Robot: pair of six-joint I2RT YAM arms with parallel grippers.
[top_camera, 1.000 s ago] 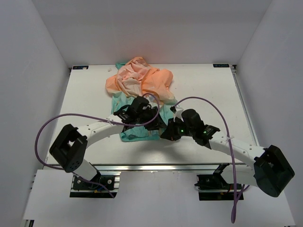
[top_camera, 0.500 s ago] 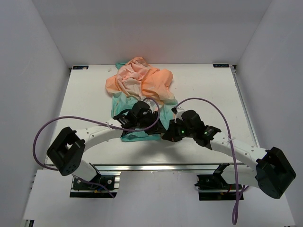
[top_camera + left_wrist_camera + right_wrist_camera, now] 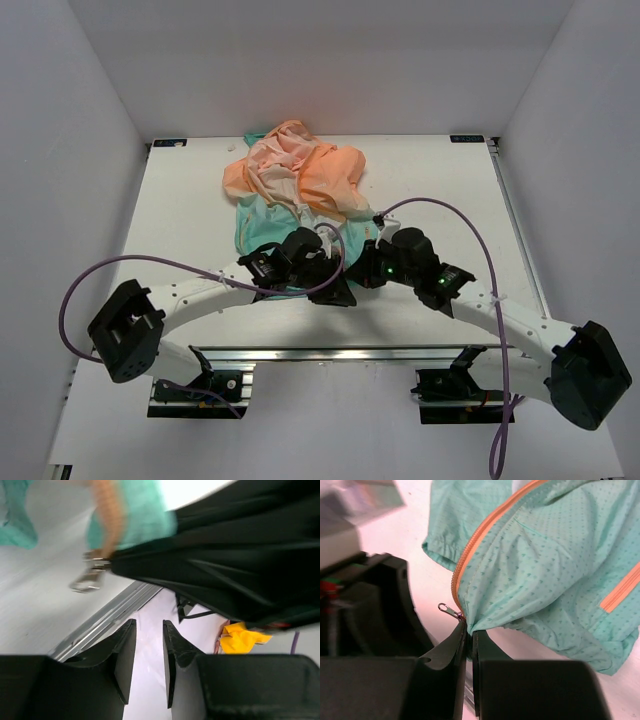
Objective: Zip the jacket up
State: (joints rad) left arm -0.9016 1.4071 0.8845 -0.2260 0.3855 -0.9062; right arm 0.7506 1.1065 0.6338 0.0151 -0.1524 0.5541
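Observation:
The jacket lies bunched at the table's back middle, peach above and teal toward me. In the right wrist view, my right gripper is shut on the teal hem at the lower end of the orange zipper. The silver zipper pull sticks out just left of the fingertips. My left gripper is open and empty, pointing past the table's front edge. The same pull hangs above and left of its fingers. From above, the two grippers sit close together.
The table's metal front rail runs just beyond my left fingers. A yellow object lies below the table. An orange pocket zipper crosses the teal panel. Both purple cables arc over the near table.
My left gripper has swung toward the table's front edge, off the teal hem, to beside the right gripper. The right wrist has shifted slightly back while still pinching the hem.

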